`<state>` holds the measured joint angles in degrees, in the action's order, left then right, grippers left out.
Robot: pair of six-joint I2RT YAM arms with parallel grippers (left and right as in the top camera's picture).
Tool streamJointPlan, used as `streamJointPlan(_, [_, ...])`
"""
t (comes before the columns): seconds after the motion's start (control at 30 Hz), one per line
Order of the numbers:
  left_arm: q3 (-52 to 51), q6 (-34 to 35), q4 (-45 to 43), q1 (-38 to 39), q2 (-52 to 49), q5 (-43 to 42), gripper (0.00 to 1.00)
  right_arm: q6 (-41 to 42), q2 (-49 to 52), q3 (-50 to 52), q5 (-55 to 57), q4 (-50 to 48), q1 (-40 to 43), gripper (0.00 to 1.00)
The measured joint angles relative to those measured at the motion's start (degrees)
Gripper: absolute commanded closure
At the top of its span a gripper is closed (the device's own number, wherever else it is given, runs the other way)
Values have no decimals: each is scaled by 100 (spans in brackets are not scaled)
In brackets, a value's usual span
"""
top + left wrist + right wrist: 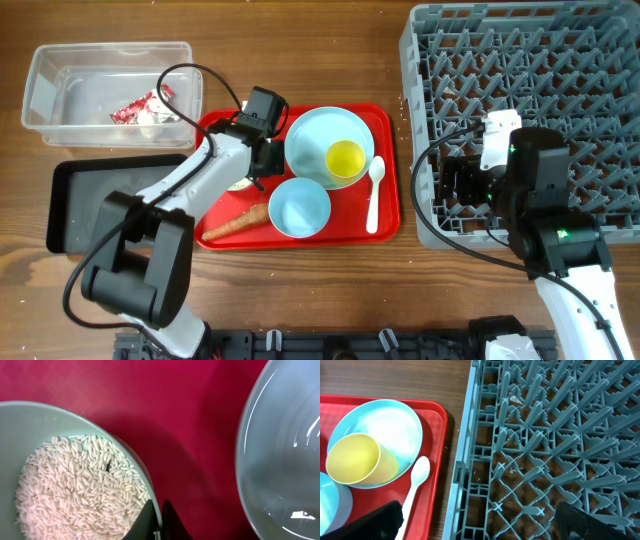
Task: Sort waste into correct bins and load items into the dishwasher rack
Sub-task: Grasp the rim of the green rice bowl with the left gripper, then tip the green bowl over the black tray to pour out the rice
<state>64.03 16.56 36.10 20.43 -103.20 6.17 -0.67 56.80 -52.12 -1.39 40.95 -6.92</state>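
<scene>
Rice (75, 490) sits heaped in the green bowl (30, 422), and my left gripper (159, 522) is pinched onto that bowl's rim, one finger inside by the grains, the other outside over the red tray (165, 405). Just beside the bowl I see the plate (310, 135) with the cup (346, 158) in it. The blue bowl (299, 208), spoon (374, 195) and carrot (235, 224) share the same tray. My right gripper (482, 520) hangs spread wide, holding nothing, over the rack (545, 435) edge nearest the tray. The wrapper (135, 108) lies in the tub (60, 70), with the black tray (100, 200) next to it.
</scene>
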Motion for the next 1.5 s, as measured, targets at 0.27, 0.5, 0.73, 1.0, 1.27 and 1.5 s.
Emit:
streamJointPlan(0.27, [0, 4, 695, 0, 588, -96, 96, 0, 0, 0, 0, 4, 0, 0])
streamJointPlan(0.5, [0, 4, 1191, -2, 1388, -133, 96, 0, 0, 0, 0, 13, 0, 0])
streamJointPlan(0.73, [0, 4, 1709, -520, 2247, -160, 96, 0, 0, 0, 0, 17, 0, 0])
streamJointPlan(1.0, [0, -116, 1578, -2374, 2350, -1355, 96, -2, 0, 0, -2, 37, 0, 0])
streamJointPlan(1.27, [0, -590, 1434, -4428, 2350, -3652, 96, 0, 0, 0, -2, 127, 0, 0])
streamJointPlan(1.5, [-31, -750, 1307, -5073, 2041, -4966, 96, -2, 0, 0, -2, 162, 0, 0])
